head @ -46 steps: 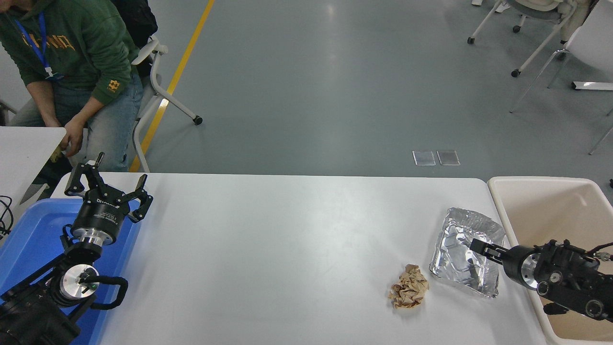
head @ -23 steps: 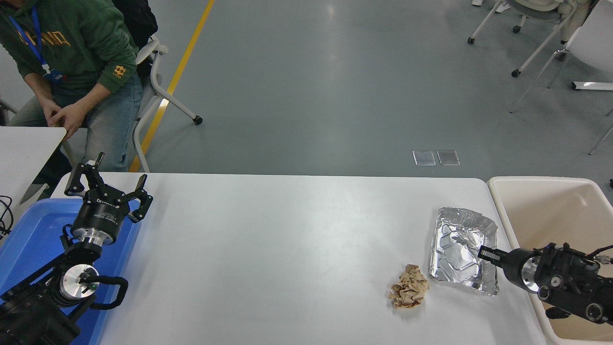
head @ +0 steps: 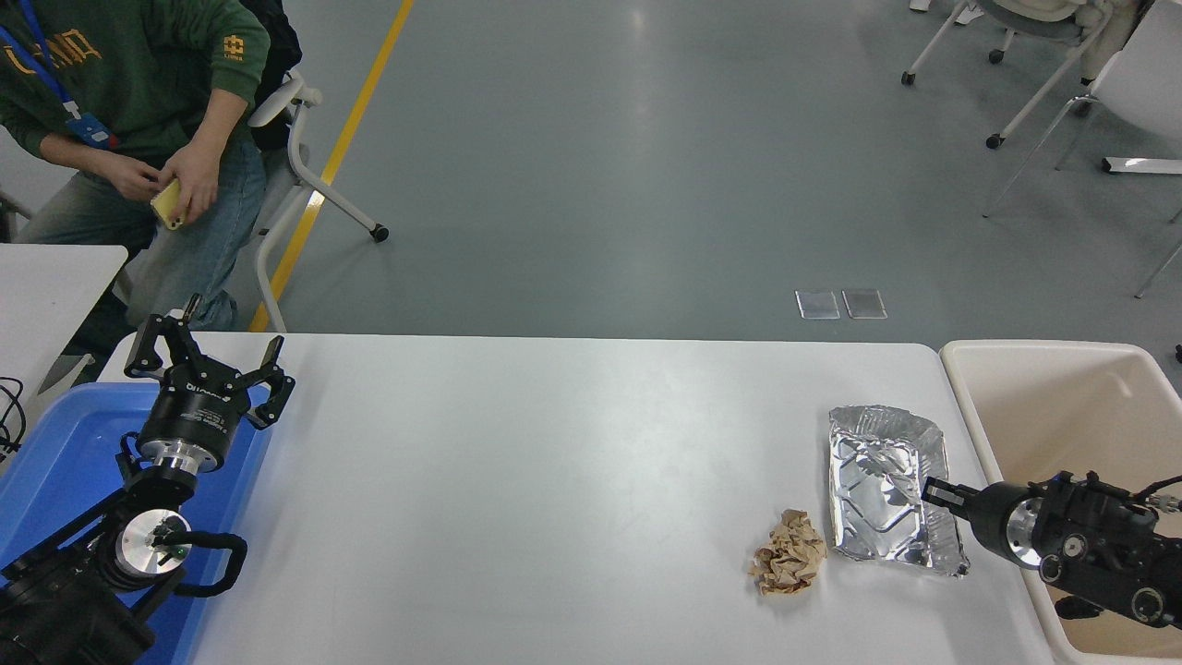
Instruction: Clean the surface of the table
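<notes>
The white table surface (head: 517,499) fills the lower middle of the head view. On its right part lies a crumpled silver foil tray (head: 882,485), and a crumpled brown paper ball (head: 788,552) lies just left of the tray's near corner. My right gripper (head: 931,489) comes in from the right edge, and its fingers look pressed together on the foil tray's right rim. My left gripper (head: 208,356) is parked at the lower left, open and empty, over the far end of the blue tray.
A blue plastic tray (head: 65,443) lies at the table's left end under the left arm. A beige bin (head: 1062,406) stands past the table's right edge. A person in a green hoodie (head: 138,83) sits at the far left holding a yellow phone. A corner of a second white table (head: 46,286) shows at left.
The foil tray, tilted up a second ago, has come down and turned to lie flatter and a little left. My right gripper drew back slightly to its right rim. The person raised a phone.
</notes>
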Robot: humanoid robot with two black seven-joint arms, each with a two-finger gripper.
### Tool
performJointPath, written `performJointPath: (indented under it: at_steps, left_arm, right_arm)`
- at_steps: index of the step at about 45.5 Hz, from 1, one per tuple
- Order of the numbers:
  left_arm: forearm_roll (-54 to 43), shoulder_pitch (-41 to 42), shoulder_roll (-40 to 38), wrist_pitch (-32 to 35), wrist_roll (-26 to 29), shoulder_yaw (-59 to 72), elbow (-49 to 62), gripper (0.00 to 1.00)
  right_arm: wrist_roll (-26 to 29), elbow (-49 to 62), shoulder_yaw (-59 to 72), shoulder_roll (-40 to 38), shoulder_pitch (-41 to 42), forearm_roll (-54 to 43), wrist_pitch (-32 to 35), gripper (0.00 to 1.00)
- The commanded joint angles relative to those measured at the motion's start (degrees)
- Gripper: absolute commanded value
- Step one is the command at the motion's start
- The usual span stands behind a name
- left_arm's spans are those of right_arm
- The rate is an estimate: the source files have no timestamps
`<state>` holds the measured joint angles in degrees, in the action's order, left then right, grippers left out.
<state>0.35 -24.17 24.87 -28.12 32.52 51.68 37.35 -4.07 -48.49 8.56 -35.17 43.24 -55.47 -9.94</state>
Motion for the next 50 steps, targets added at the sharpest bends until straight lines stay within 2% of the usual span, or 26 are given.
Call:
performJointPath:
  at_steps: [1, 23, 35, 44, 50]
  left_arm:
    - [0.0, 0.0, 0.0, 0.0, 0.0, 0.0, 0.0, 0.99]
    - [0.0, 0.0, 0.0, 0.0, 0.0, 0.0, 0.0, 0.99]
    - [0.0, 0.0, 0.0, 0.0, 0.0, 0.0, 0.0, 0.99]
    - [0.0, 0.0, 0.0, 0.0, 0.0, 0.0, 0.0, 0.99]
    - [0.0, 0.0, 0.0, 0.0, 0.0, 0.0, 0.0, 0.99]
  right_arm:
    - [-0.7, 0.0, 0.0, -0.2, 0.2, 0.0, 0.0, 0.00]
    - [-1.8, 0.0, 0.0, -2.4, 2.5, 0.5, 1.0, 0.00]
    - [-3.1, -0.4, -0.1, -6.0, 6.0, 0.9, 4.4, 0.00]
    - [-4.3, -1.2, -0.1, -9.6, 11.0, 0.9, 9.8, 0.00]
    - [-4.4, -5.7, -0.2, -13.1, 14.0, 0.9, 11.3, 0.00]
